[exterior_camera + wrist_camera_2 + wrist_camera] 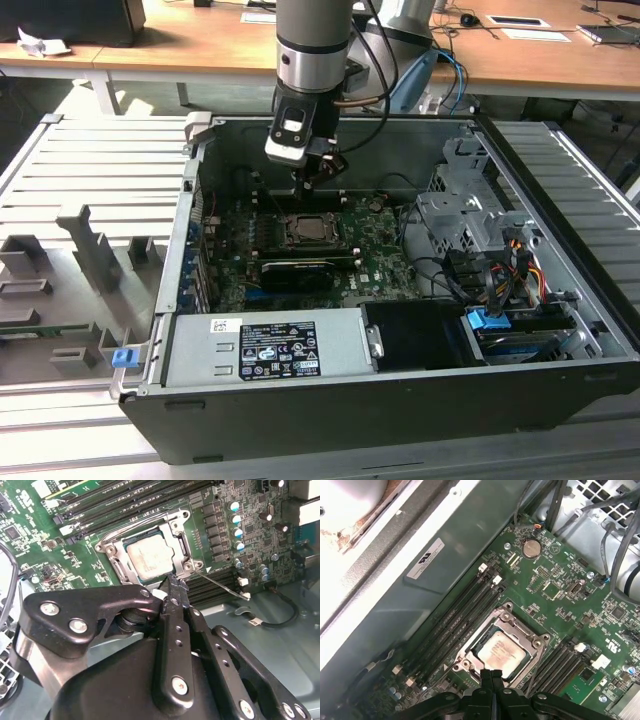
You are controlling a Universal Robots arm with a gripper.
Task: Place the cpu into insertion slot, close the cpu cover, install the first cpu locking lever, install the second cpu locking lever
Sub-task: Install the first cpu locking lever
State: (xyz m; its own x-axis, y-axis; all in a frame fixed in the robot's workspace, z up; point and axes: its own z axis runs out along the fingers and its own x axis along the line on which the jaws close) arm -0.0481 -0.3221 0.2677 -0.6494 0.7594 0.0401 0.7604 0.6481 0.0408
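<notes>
Two black jaws (pressed together) hang near the square silvery cpu [501, 652].

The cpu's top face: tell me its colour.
Silvery-grey; the cpu shows best in the first wrist view.

— What do we have at the back of the room?
— We see wooden desks [200, 45] running across the exterior view. White sheets [535, 34] lie towards its right, and a crumpled paper [40, 44] sits beside a black box [70, 20] at its left.
— And lower down?
— We're on a grey ribbed metal surface [90, 160], brightly lit, with grey fixture blocks [90, 250] standing on the exterior view's left.
</notes>
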